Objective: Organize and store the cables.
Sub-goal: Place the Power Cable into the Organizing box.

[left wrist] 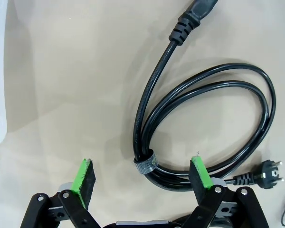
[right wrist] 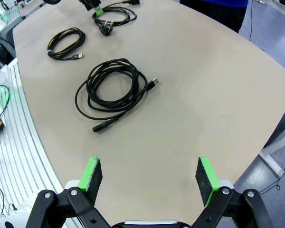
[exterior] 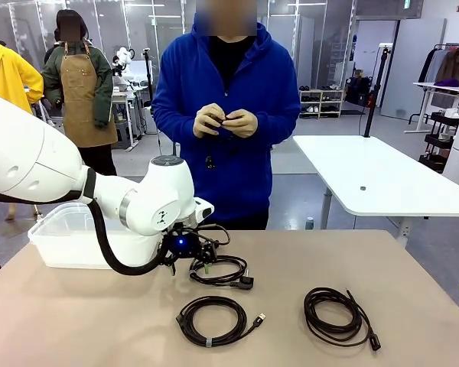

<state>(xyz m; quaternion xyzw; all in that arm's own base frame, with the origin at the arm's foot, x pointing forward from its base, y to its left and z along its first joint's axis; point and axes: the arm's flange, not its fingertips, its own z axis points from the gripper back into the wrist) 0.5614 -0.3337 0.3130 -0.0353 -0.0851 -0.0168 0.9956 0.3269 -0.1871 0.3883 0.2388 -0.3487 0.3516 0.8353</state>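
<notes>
The left claw [left wrist: 141, 164] hangs low over the power cable [left wrist: 268, 102], its jaws wide apart and holding nothing. The green pads [left wrist: 83, 173] stand one at each side of the grey strap [left wrist: 146, 165]. This cable lies flat on the worktop [exterior: 413, 267], near the white bin [exterior: 57, 241]. I judge it light, soft and floppy, so the strap, where the turns are bound together, is the best place to pinch. In the left wrist view the oval coil has its long axis from the strap to the upper right, and the two-pin plug [left wrist: 270, 173] points right. A middle coil [exterior: 185, 323] and a right coil [exterior: 315, 306] lie nearer the robot. The right claw [right wrist: 148, 164] is wide open and empty, above the worktop.
</notes>
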